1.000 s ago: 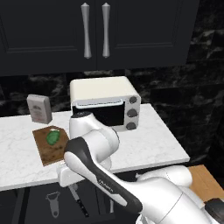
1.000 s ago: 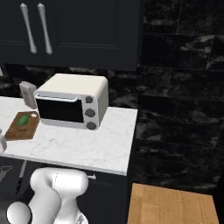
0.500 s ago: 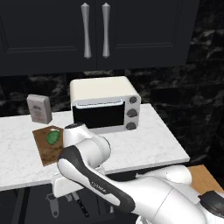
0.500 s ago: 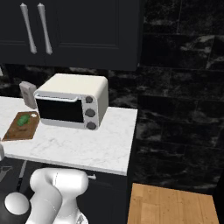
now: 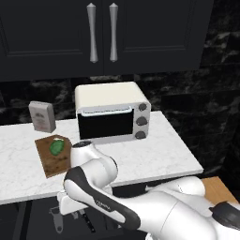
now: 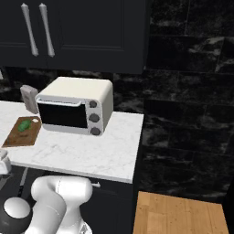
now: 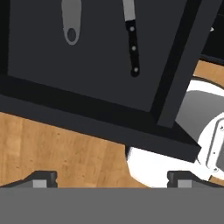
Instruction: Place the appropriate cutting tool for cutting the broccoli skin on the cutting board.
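The broccoli (image 5: 56,147) lies on the cutting board (image 5: 54,161) near the surface's (image 5: 154,154) left front edge. Behind the board stands a box (image 5: 42,116); to its right, the toaster oven (image 5: 112,112). In the open drawer (image 7: 87,61) below the surface's front edge, the knife (image 7: 131,37) lies right of the peeler (image 7: 71,22).

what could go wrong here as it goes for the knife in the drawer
1. The grey peeler lies beside the slim black-handled knife in the open dark drawer; the gripper might take the wrong tool.
2. The small green broccoli sits on the dark-brown cutting board; laying the knife down may knock it.
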Controlling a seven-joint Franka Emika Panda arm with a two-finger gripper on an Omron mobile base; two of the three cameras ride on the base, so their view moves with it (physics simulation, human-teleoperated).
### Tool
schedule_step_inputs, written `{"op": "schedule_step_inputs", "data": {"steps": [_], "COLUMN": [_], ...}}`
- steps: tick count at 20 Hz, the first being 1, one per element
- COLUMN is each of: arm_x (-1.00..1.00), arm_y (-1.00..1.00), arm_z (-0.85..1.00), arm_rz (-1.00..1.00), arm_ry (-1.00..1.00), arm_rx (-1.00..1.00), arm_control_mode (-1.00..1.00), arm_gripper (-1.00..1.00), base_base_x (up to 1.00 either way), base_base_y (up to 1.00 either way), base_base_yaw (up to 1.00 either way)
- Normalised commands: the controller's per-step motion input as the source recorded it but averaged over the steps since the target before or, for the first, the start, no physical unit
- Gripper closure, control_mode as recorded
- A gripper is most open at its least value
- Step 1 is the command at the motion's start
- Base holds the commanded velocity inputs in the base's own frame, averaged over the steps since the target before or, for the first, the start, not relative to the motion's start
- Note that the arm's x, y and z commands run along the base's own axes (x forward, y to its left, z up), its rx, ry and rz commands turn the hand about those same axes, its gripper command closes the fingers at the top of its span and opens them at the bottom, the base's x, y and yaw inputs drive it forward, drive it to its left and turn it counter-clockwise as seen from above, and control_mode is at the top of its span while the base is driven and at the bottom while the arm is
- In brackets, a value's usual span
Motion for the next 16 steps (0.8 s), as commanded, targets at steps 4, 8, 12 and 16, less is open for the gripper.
{"op": "schedule_step_inputs", "data": {"steps": [4, 8, 12, 16], "arm_x": [0.16, 0.14, 0.03, 0.01], "arm_y": [0.00, 0.00, 0.00, 0.00], "arm_z": [-0.25, -0.39, -0.48, -0.33], "arm_rz": [-0.16, -0.18, -0.14, -0.13], "arm_ry": [0.00, 0.00, -0.07, 0.00], "arm_rx": [0.06, 0.00, 0.00, -0.01], "arm_control_mode": [-1.00, -1.00, -1.00, -1.00], "arm_gripper": [-1.00, -1.00, -1.00, -1.00], "base_base_x": [0.00, 0.00, 0.00, 0.00], "base_base_y": [0.00, 0.00, 0.00, 0.00], "base_base_yaw": [0.00, 0.00, 0.00, 0.00]}}
